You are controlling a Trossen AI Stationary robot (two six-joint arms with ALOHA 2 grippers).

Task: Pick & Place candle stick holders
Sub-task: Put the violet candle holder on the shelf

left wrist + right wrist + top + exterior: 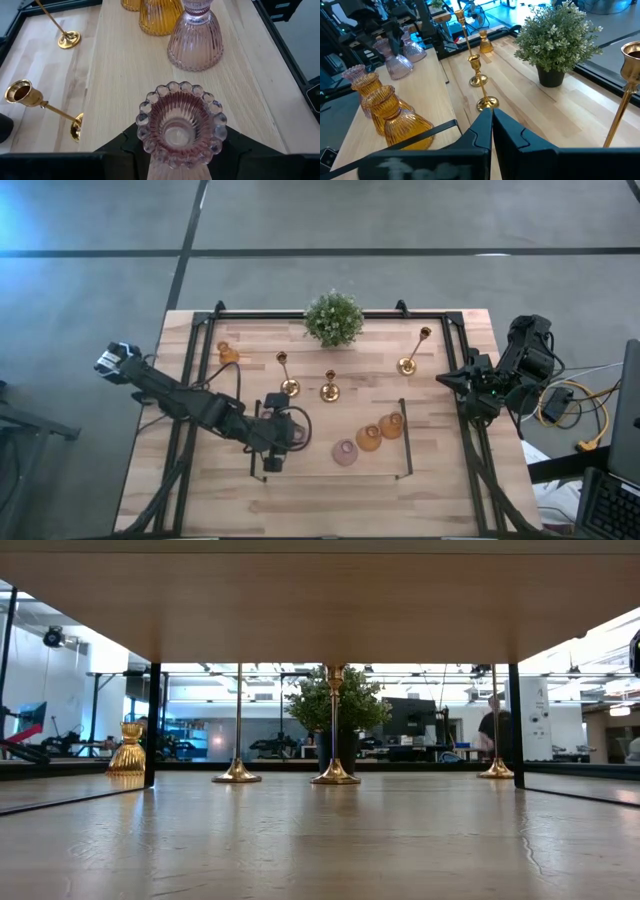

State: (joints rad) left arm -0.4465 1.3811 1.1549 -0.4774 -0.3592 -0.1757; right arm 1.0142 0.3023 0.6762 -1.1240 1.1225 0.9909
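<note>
High view: the left end effector (272, 442) sits at lower centre of the wooden surface (440, 490), its fingers spread around a pink glass holder (180, 125) standing upright between them; whether they touch it I cannot tell. Another pink holder (344, 452) and two amber holders (381, 431) stand in a diagonal row right of it, three brass candlesticks (329, 387) farther up near the plant (333, 318). At the right edge, the right end effector (445, 379) waits, fingers pressed together, empty.
</note>
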